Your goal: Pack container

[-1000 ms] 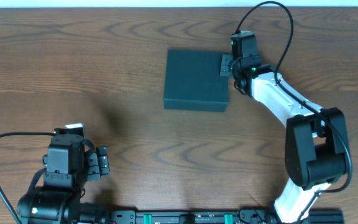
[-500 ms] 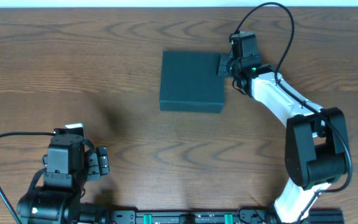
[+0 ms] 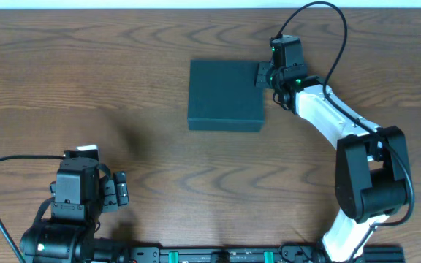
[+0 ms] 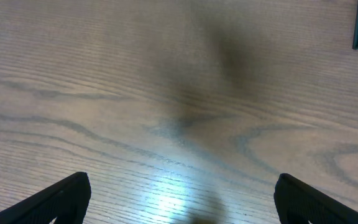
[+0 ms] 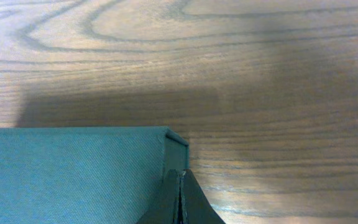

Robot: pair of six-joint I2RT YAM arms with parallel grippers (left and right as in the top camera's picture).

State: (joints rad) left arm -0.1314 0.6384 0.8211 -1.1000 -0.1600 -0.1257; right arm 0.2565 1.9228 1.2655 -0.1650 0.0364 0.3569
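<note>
left arm (image 3: 75, 193): black, looping black cable | right arm (image 3: 327, 117): white links, black joints, green lights, black cable | left gripper (image 4: 180, 190): black fingers (image 4: 67, 198)

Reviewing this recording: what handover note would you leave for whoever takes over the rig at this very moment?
Left gripper: open, empty, hanging over bare table at the near left.
Right gripper: shut, holding nothing, tips against the right edge of the box near its far corner.
Box: closed, flat on the table, far centre.
Done: nothing visibly packed; the inside is hidden.
Left: draw the right arm back from the box. No items to pack are in view.
</note>
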